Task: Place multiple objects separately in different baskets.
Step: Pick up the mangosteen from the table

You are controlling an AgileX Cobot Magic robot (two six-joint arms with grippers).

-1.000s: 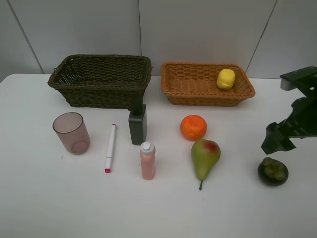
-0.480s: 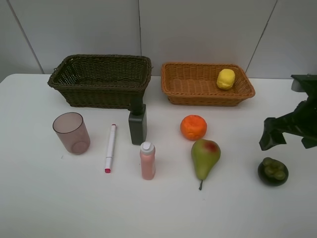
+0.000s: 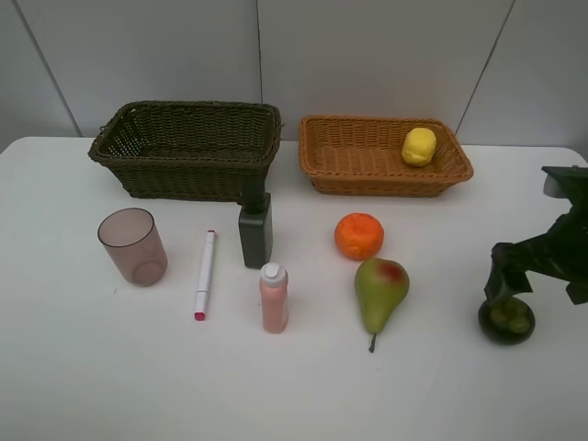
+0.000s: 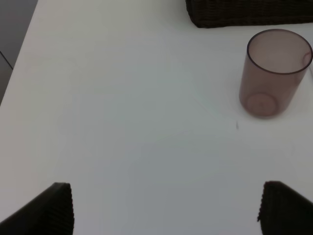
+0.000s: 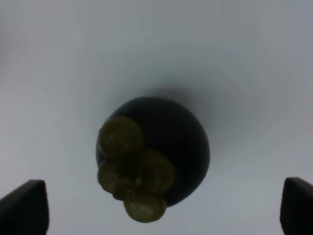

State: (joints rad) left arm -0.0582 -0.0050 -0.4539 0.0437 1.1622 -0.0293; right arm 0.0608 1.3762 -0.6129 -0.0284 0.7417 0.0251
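Round dark fruit sits cap-up on the table, right of the pear, beneath the right gripper, jaws spread wide; left gripper, jaws likewise spread, hangs near the cup.

A white bench with rounded far corners stands against a pale grey wall of flat panels, divided by thin dark seams. Soft, even light leaves only faint shadows on the bench's smooth, matte top.
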